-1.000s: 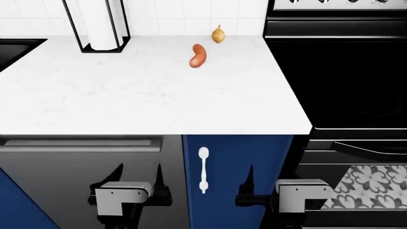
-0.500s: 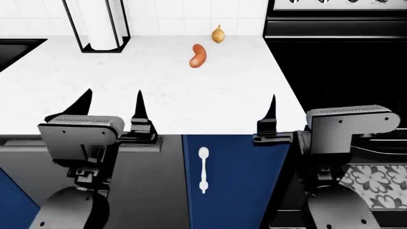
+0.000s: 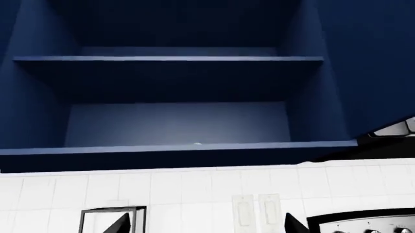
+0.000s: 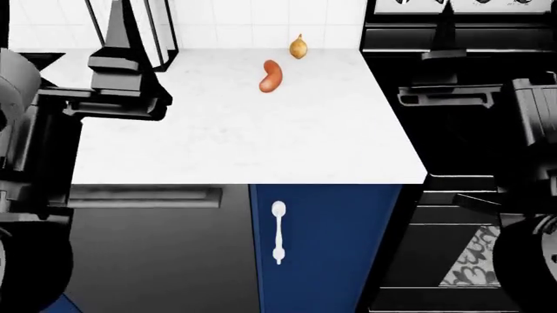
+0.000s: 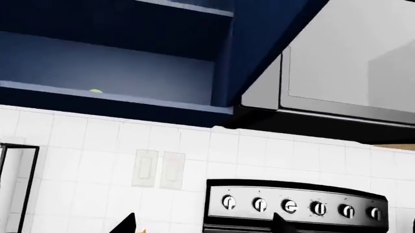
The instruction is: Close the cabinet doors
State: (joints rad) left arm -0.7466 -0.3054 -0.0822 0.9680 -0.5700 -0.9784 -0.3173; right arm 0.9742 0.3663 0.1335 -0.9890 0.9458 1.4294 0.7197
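Note:
An open dark blue wall cabinet (image 3: pixel 175 121) with two shelves fills the left wrist view; the right wrist view shows its lower shelf (image 5: pixel 110 68). A blue panel (image 3: pixel 363 63) stands out at its right side, seemingly an open door; I cannot tell for sure. The same panel (image 5: pixel 259 48) hangs beside the microwave. The cabinet is out of the head view. My left gripper (image 4: pixel 130 39) (image 3: pixel 206 225) is raised over the counter's left, open and empty. Raised in front of the stove, my right gripper (image 4: pixel 448 39) (image 5: pixel 202 225) is likewise open and empty.
A white counter (image 4: pixel 244 137) bears a sweet potato (image 4: pixel 270 76), an onion (image 4: pixel 299 47) and a paper towel holder (image 4: pixel 161 32). To its right stands a black stove (image 4: pixel 470 143) with knobs (image 5: pixel 288 206), under a microwave (image 5: pixel 350 63). Below the counter is a blue door with a white handle (image 4: pixel 278 233).
Both arms have risen from below the counter edge to well above it, now large at the sides of the head view. Both grippers stay open.

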